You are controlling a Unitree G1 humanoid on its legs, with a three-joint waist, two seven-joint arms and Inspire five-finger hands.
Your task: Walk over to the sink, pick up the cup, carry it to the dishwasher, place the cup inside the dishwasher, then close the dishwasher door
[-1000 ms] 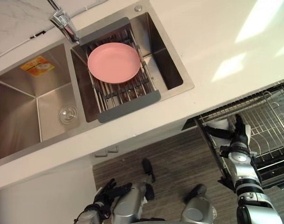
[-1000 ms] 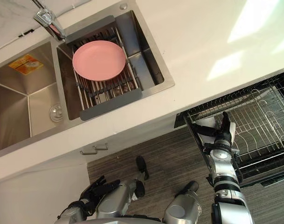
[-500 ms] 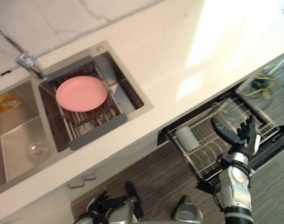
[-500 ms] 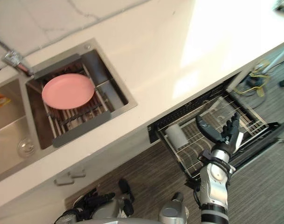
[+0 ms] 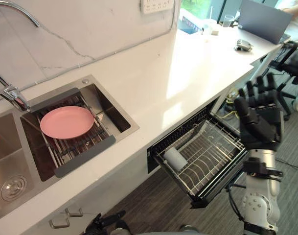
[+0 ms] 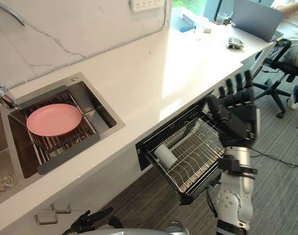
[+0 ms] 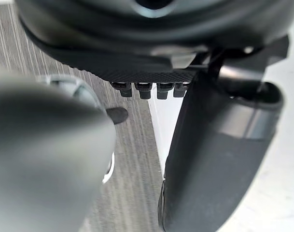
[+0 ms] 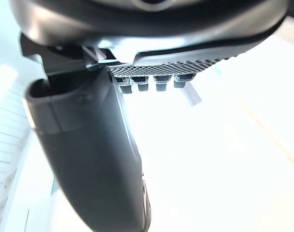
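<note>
Pale cylindrical cup [image 5: 174, 158] lies on its side in the pulled-out wire dishwasher rack [image 5: 212, 147], at the end nearest the white counter [image 5: 178, 73]. Dark right hand [image 5: 260, 120] stands upright just past the rack's outer end, fingers straight and spread, holding nothing. Dark left hand [image 6: 85, 223] hangs low near the floor, fingers loose and apart. Round pink plate [image 5: 66, 122] sits on the grey-edged drain rack [image 5: 85, 155] in the steel sink [image 5: 112, 112]

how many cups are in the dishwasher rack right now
1: a white cup lying on its side at the left end of the pulled-out dishwasher rack. Anything deeper under the counter would be hidden.
</note>
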